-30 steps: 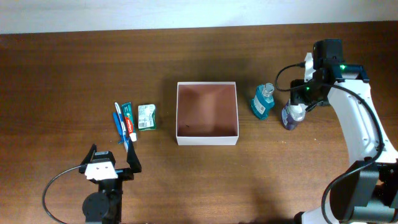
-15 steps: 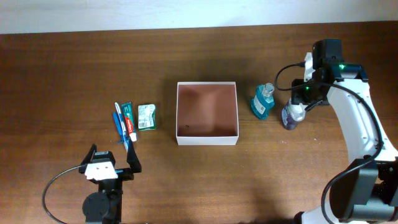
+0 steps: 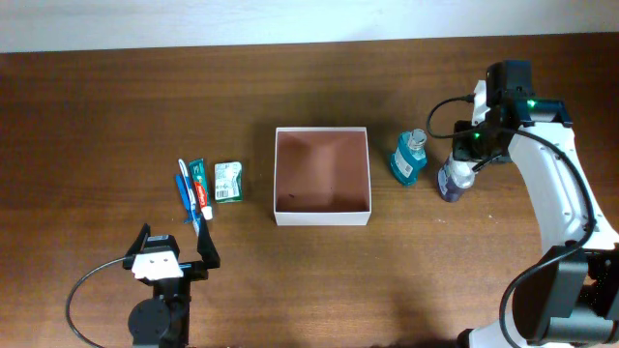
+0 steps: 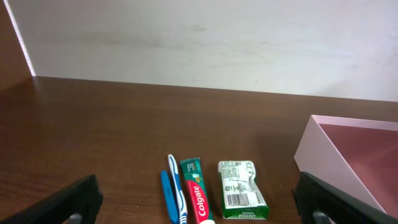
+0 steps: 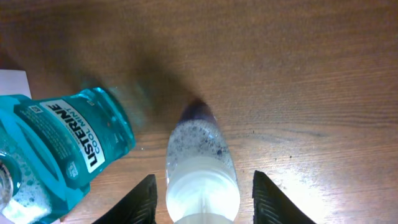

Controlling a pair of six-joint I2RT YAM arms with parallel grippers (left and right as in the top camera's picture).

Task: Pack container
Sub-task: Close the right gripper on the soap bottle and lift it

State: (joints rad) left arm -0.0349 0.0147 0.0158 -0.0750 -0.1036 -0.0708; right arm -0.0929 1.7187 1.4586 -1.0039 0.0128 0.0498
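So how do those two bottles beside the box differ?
The mouthwash bottle is teal and broad; the purple bottle is slimmer, with a white top. The mouthwash bottle stands free, nearer the box; the purple bottle sits between the right gripper's open fingers. Both stand upright on the table.

Dark wood table (image 3: 116,106): container (image 3: 322,219) centre; toothbrush (image 3: 184,193), toothpaste (image 3: 200,186), green-white packet (image 3: 228,181) side by side left; teal mouthwash bottle (image 3: 408,159), purple bottle (image 3: 451,182) right.
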